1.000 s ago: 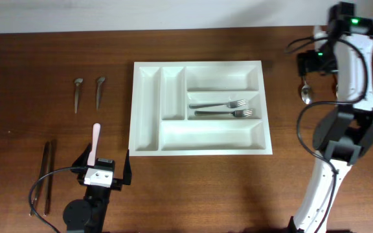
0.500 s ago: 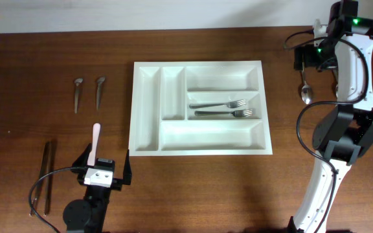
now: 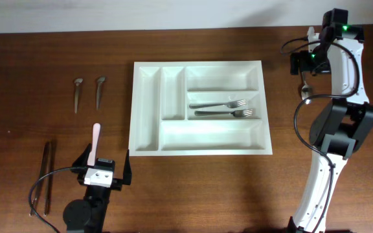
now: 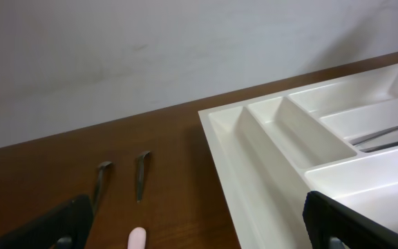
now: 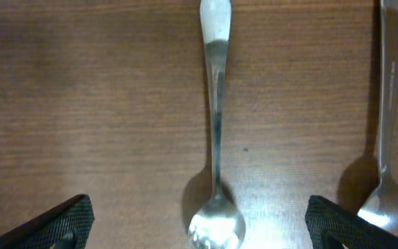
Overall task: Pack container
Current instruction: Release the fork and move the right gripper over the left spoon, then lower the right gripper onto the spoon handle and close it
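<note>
Change: right arm (image 3: 342, 58) is swinging slightly leftward along the far edge compared with a second ago; the cutlery and the left arm are lying where they were.
Right gripper (image 5: 199, 225): is hanging over a spoon with its fingers spread wide, holding nothing.
Spoon (image 5: 216, 138): is lying flat under the right gripper, roughly midway between the two fingers, with its bowl nearest the wrist camera and nothing touching it.
Second spoon (image 5: 385, 138): is lying parallel to the first at the right edge of the wrist view, apart from it.
Tray (image 3: 212, 136): is sitting mid-table, well to the left of the right gripper, with two narrow upright compartments on its left and three long ones on its right.
Forks (image 3: 219, 104): two are lying side by side in the middle long compartment, tines pointing right.
Left gripper (image 4: 199, 228): is resting at the near edge, just off the tray's near-left corner, fingers wide apart and gripping nothing.
Pale stick (image 3: 95, 139): is lying on the table just ahead of the left gripper.
Dark sticks (image 3: 44, 178): a pair is lying to the left of the left gripper.
Metal pieces (image 3: 78, 94): two are lying side by side left of the tray, possibly teaspoons, though they are showing too small to be sure.
</note>
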`<state>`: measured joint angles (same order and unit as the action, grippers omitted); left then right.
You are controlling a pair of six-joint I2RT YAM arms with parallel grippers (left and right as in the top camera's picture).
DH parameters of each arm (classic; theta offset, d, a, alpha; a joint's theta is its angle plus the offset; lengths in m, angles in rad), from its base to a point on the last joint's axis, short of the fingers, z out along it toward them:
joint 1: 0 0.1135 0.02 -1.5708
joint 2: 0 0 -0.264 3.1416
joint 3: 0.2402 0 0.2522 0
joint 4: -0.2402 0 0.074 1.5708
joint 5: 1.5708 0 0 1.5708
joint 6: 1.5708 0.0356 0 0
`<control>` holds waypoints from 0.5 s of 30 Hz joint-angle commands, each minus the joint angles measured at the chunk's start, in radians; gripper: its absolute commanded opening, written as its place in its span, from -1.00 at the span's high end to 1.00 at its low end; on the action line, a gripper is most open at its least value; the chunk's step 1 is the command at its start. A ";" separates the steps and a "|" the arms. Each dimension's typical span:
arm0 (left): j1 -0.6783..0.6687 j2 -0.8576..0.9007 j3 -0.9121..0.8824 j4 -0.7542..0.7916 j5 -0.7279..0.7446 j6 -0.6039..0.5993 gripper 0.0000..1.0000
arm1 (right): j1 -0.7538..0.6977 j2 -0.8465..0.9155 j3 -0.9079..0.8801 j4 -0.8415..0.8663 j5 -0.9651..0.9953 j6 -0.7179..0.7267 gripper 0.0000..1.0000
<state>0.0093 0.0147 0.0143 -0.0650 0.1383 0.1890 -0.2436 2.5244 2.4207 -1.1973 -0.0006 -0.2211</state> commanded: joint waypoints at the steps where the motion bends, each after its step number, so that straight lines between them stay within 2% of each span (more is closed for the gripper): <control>1: 0.006 -0.010 -0.006 -0.002 -0.004 -0.012 -0.98 | -0.006 0.027 0.008 0.011 0.012 -0.007 -0.97; 15: 0.006 -0.010 -0.006 -0.003 -0.004 -0.012 -0.98 | -0.007 0.085 0.008 0.025 0.039 -0.007 -0.97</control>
<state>0.0093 0.0147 0.0143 -0.0650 0.1383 0.1890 -0.2462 2.6026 2.4207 -1.1759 0.0139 -0.2207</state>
